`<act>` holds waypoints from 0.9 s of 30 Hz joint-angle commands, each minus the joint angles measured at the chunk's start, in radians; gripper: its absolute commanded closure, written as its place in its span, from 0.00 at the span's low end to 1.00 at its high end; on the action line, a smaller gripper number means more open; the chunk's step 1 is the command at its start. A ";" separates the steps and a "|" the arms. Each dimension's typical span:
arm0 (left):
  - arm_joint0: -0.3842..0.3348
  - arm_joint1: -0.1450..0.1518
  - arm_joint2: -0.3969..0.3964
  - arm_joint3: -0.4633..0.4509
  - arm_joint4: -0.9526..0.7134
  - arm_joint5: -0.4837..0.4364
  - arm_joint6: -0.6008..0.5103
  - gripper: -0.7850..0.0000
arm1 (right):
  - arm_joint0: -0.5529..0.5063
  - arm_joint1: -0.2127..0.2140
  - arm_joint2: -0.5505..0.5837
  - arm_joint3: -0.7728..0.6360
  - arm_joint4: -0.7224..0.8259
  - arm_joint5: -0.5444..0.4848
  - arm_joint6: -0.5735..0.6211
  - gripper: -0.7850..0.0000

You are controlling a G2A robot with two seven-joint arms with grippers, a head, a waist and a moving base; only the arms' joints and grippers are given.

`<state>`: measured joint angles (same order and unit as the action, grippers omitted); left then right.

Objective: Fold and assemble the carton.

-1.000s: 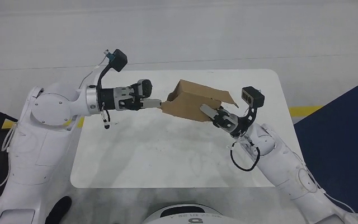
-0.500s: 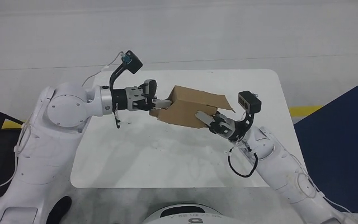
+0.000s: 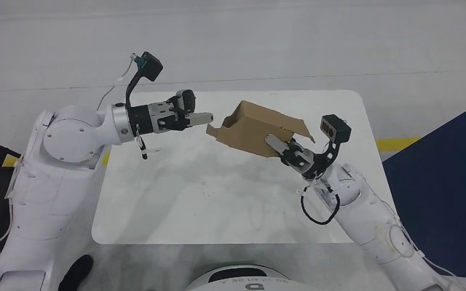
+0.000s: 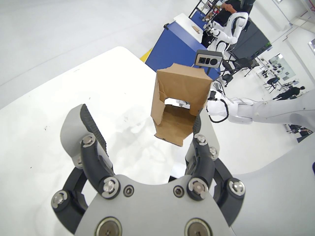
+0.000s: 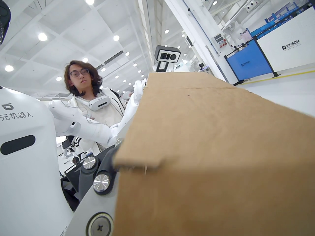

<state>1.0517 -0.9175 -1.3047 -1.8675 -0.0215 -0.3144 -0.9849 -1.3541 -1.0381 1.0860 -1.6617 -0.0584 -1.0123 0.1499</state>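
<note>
Carton position: brown cardboard carton (image 3: pixel 251 129) held over the far right part of the white rounded table (image 3: pixel 182 207), long axis running roughly left to right and tilted. Form is an open-ended sleeve. The left wrist view looks straight through it: both ends open, table (image 4: pixel 73 87) visible through the far opening, and a loose flap hanging from the near lower edge of the carton (image 4: pixel 181 87).

Right gripper (image 3: pixel 280 145): at the carton's right end. One finger (image 3: pixel 274 140) lies flat on the upper panel. The opposite finger is hidden by the cardboard, so the grip is probably a pinch on that wall, fingers together on the carton. In the right wrist view a cardboard panel (image 5: pixel 221 148) sits right against the gripper body, one notched edge close to the lens.

Left gripper (image 3: pixel 206 116): level with the carton's left end, just beside it, with a small gap between fingertips and cardboard in the top view. Fingers spread wide, nothing between them. In the left wrist view the left gripper (image 4: pixel 140 115) points at the open end; ribbed pads (image 4: pixel 92 124) face inward, and one fingertip overlaps the carton's lower corner in line of sight.
</note>
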 commanded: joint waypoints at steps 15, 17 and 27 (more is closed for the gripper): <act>0.072 0.002 -0.050 0.029 -0.117 -0.100 0.067 0.00 | 0.024 -0.007 -0.081 0.089 0.528 0.000 0.131 1.00; 0.068 0.002 -0.050 0.045 -0.147 -0.109 0.059 0.00 | 0.030 -0.003 -0.088 0.107 0.605 0.000 0.216 1.00; -0.073 -0.012 0.045 0.122 -0.091 -0.085 0.009 0.00 | 0.046 0.006 -0.102 0.136 0.766 0.038 0.430 1.00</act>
<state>1.0018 -0.9275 -1.2814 -1.7458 -0.1344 -0.4020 -0.9639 -1.3080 -1.0316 0.9844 -1.5252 0.7095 -0.9731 0.5857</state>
